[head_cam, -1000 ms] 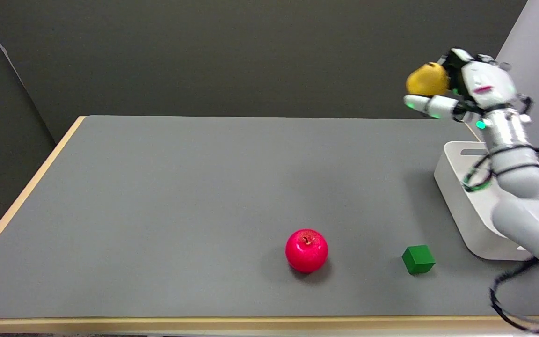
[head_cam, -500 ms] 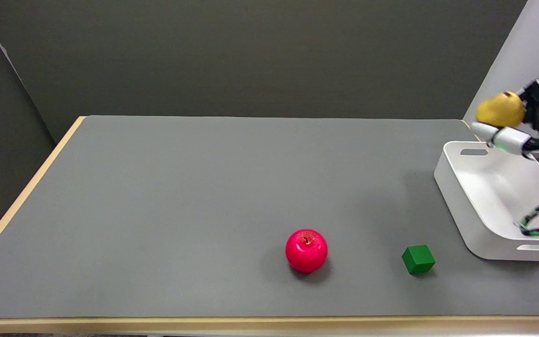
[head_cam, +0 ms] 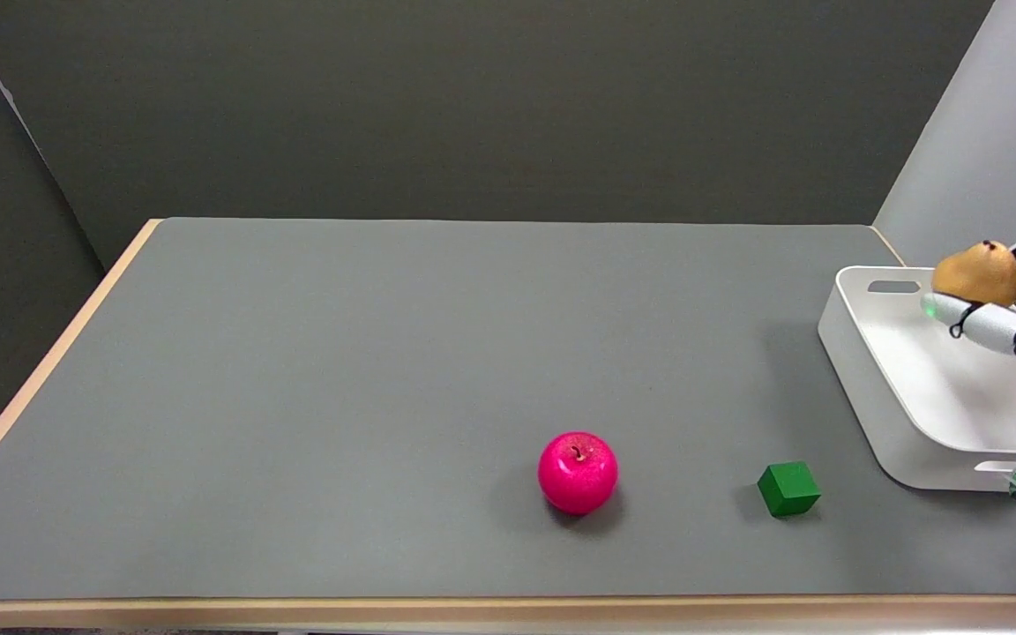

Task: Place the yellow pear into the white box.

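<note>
The right robot hand (head_cam: 1015,309) cradles the yellow pear (head_cam: 977,274) from below, above the far end of the white box (head_cam: 878,388). The pear looks smooth, rounded and probably light and slippery; hold is best around its broad belly. The box seems rigid plastic with handle slots, on the matte grey worktop (head_cam: 384,370).

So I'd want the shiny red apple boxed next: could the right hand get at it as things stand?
Probably not yet: the right hand holds the yellow pear over the white box. Nothing stands around the red apple.
</note>
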Robot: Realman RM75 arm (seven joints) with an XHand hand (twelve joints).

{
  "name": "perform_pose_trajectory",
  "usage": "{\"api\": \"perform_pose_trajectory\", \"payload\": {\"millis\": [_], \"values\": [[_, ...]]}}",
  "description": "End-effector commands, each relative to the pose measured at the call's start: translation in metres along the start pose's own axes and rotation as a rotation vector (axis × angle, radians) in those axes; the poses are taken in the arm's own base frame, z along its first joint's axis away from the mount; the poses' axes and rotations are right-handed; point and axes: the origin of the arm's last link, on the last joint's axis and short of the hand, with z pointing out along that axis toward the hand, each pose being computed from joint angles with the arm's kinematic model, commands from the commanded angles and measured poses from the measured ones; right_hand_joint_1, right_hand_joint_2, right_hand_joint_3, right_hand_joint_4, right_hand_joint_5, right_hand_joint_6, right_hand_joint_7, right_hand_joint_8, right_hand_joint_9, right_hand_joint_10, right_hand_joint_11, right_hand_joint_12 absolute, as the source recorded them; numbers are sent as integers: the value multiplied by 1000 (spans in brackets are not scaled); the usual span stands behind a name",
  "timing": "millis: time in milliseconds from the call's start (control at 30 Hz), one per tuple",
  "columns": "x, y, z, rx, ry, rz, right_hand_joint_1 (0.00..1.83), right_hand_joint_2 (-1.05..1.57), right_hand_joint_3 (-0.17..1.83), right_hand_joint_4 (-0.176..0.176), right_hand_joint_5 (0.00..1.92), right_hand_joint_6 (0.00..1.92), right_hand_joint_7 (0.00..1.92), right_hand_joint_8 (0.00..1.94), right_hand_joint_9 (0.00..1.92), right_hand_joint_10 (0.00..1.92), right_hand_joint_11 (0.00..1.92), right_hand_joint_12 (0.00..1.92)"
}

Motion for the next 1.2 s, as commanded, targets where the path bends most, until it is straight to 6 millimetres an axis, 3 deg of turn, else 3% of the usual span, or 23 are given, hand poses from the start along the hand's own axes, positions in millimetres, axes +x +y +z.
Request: {"api": "perform_pose_trajectory", "payload": {"millis": [33, 67, 133, 200, 233, 300, 400, 567, 800, 900, 1000, 1133, 1200], "values": [[-29, 13, -9, -36, -78, -3, 905, 1132, 442, 1, 607, 1637, 800, 1844, 810, 1917, 148, 1916], [-29, 12, -9, -38, -77, 4, 899, 1142, 423, 7, 604, 1634, 795, 1786, 758, 1915, 65, 1913], [-28, 12, -9, -38, -73, 11, 758, 895, 765, 15, 442, 1211, 573, 1055, 568, 1395, 71, 1743], [-28, 11, -8, -37, -73, 26, 615, 776, 954, 31, 344, 944, 352, 565, 276, 825, 33, 1426], [-28, 11, -8, -37, -75, 42, 560, 737, 993, 44, 297, 812, 233, 363, 136, 528, 10, 1131], [-28, 11, -6, -33, -80, 70, 530, 643, 974, 71, 172, 473, -1, -1, -1, -1, -1, 222], [-29, 9, -4, -20, -85, 128, 550, 640, 856, 87, 159, 357, -1, -1, -1, -1, -1, 22], [-26, -2, -3, 27, -73, 152, 507, 607, 751, 137, 124, 291, -1, -1, -1, -1, -1, -1], [-16, -26, -3, 107, -24, 172, 487, 600, 722, 129, 78, 274, -1, -1, -1, -1, -1, -1], [-4, -55, -5, 210, 36, 204, 476, 598, 720, 123, 64, 272, -1, -1, -1, -1, -1, -1], [18, -95, -10, 354, 125, 267, 471, 530, 840, 100, 51, 216, -1, -1, -1, -1, -1, -1], [46, -155, -26, 557, 190, 350, 375, 611, 799, 94, 5, 252, -1, -1, -1, -1, -1, -1], [50, -186, -35, 671, 186, 374, 316, 612, 958, 84, 24, 304, -1, 126, 0, 157, -1, 306]]}}
